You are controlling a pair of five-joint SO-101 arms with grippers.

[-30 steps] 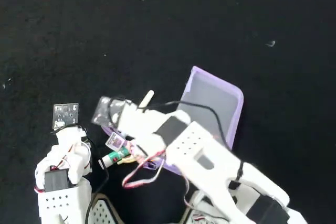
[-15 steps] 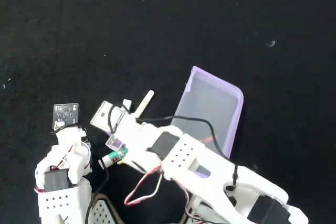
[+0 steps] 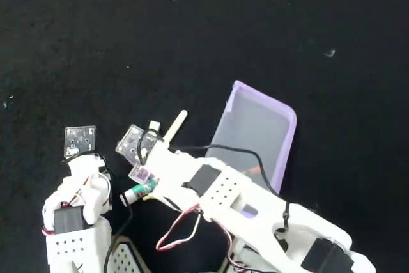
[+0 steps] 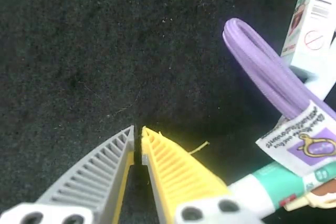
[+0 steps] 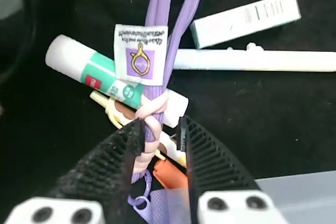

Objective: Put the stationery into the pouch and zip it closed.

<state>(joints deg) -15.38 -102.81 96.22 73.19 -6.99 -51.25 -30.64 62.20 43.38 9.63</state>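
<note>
The translucent purple pouch [image 3: 255, 129] lies flat at mid-table. Its purple strap [image 5: 157, 35] with a white tag [image 5: 140, 51] runs out over a pile of stationery: a glue stick [image 5: 100, 69], a white pen [image 5: 252, 60], a white box [image 5: 244, 18] and an orange piece [image 5: 169, 174]. My right gripper [image 5: 160, 124] is part open around the strap where a pink cord wraps it. My left gripper [image 4: 137, 132] hangs shut and holds nothing, over bare cloth beside the strap [image 4: 262, 77] and glue stick [image 4: 273, 179]. In the high view the glue stick [image 3: 137, 191] and pen [image 3: 174, 124] lie left of the pouch.
A black cloth [image 3: 192, 43] covers the table, with wide free room at the back and right. The right arm [image 3: 236, 199] slants over the pouch's near corner. The left arm [image 3: 73, 206] stands at the near left.
The right arm's wrist has drawn back a little toward the near edge and turned. The pouch and the left arm have stayed put.
</note>
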